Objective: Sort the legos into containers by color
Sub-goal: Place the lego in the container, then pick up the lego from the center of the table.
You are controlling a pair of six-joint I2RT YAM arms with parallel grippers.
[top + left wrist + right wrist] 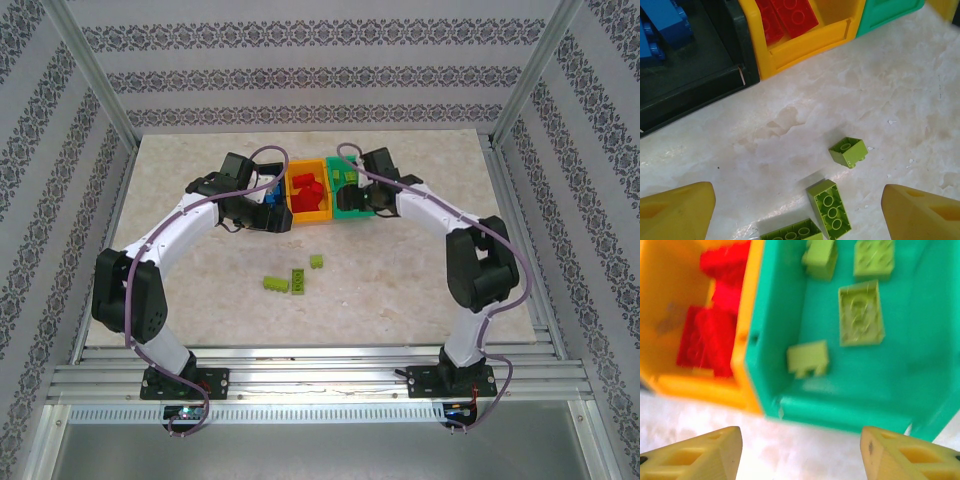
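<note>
Three lime green legos (296, 280) lie loose on the table in front of the containers. In the left wrist view they are a small one (849, 151), a long one (829, 207) and another (790, 232) at the bottom edge. My left gripper (797, 192) hangs open well above the table behind them, holding nothing; from above it (255, 215) sits before the black bin (685, 75), which holds blue legos (660, 25). The orange bin (308, 195) holds red legos (790, 15). My right gripper (800, 440) is open and empty at the near wall of the green bin (840, 410), where several lime legos (861, 312) lie.
The three bins stand side by side at the back middle of the table (400, 280), black, orange, green from left to right. Metal frame posts (95, 70) and patterned walls enclose the table. The right wrist view is blurred.
</note>
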